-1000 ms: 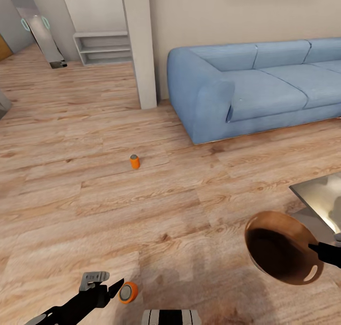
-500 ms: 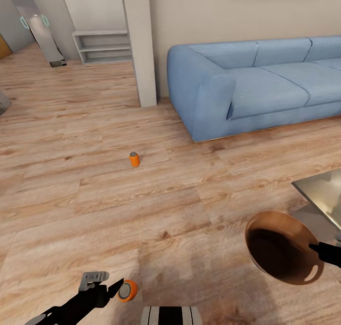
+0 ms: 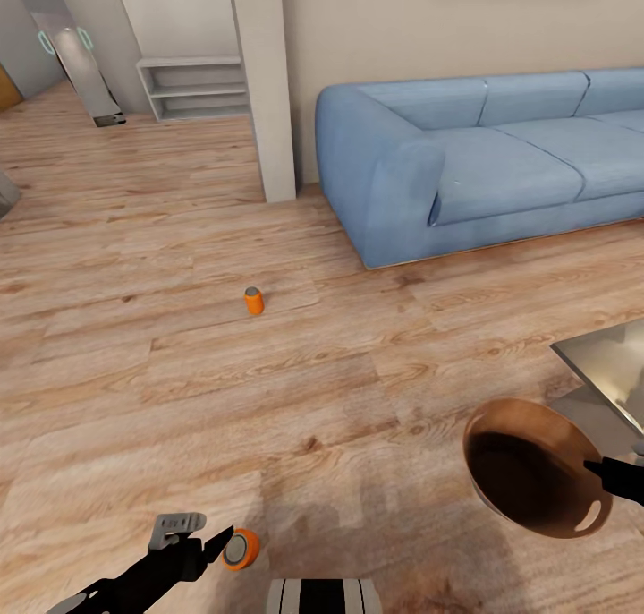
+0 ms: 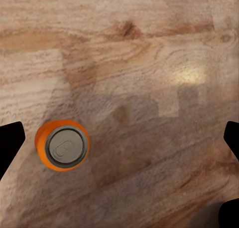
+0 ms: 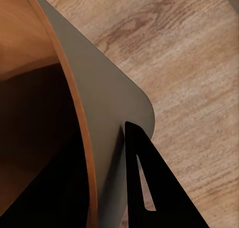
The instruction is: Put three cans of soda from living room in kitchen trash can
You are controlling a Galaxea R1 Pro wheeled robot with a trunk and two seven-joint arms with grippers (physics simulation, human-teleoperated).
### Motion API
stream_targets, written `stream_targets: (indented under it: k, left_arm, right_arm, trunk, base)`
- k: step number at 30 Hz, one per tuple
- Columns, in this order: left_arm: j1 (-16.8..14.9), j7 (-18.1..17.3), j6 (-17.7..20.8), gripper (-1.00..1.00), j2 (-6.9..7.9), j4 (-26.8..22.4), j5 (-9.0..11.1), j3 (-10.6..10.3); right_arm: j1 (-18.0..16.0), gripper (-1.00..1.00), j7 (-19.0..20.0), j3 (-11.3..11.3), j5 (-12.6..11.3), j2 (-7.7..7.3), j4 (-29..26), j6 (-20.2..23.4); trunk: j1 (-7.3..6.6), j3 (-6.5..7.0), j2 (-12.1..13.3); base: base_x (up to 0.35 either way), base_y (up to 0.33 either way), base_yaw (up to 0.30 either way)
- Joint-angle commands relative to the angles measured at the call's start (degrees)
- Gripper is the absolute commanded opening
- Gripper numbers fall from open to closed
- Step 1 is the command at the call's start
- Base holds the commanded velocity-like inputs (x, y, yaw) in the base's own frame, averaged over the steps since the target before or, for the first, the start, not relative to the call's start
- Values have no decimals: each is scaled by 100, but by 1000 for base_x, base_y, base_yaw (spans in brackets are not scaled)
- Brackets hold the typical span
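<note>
One orange can of soda (image 3: 253, 300) stands upright on the pale wood floor, out in the middle of the room. A second orange can (image 3: 241, 549) (image 4: 62, 144) stands close in front of me, silver top up. My left gripper (image 3: 224, 547) (image 4: 119, 143) hangs open above this can, which sits near one finger (image 4: 10, 143) without touching it. The coppery brown trash can (image 3: 535, 480) (image 5: 45, 113) is held tilted at my right. My right gripper (image 3: 610, 476) is shut on its rim, one black finger (image 5: 144, 188) lying against the outer wall.
A light-blue sofa (image 3: 483, 162) fills the right back. A white pillar (image 3: 264, 86) stands left of it, with a low shelf (image 3: 192, 86) behind. The corner of a glossy grey coffee table (image 3: 608, 372) juts in beside the trash can. My base (image 3: 322, 596) shows below.
The head camera shifted slightly a second ago, moving the whole picture. The arms, the cans and the trash can have not visibly moved since.
</note>
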Motion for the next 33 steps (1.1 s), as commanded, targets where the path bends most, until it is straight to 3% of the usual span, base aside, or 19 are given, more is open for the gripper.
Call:
stream_targets:
  k: [1, 7, 24, 33]
  left_arm:
    - [0, -2, 0, 100, 0, 0, 2, 1]
    - [0, 0, 0, 100, 0, 0, 16, 5]
    - [0, 2, 8, 100, 0, 9, 32, 6]
    - [0, 2, 1, 100, 0, 9, 34, 7]
  right_arm:
    - [-2, -100, 16, 2, -84, 0, -1, 38]
    - [-2, -100, 15, 2, -84, 0, -1, 38]
    - [-2, -100, 16, 2, -84, 0, -1, 38]
    - [-2, -100, 16, 2, -84, 0, -1, 38]
  trunk:
    - [0, 0, 0]
    - [0, 0, 0]
    - [372, -305, -680]
    - [372, -305, -680]
  base:
    - [0, 0, 0]
    - [0, 0, 0]
    - [0, 0, 0]
    - [0, 0, 0]
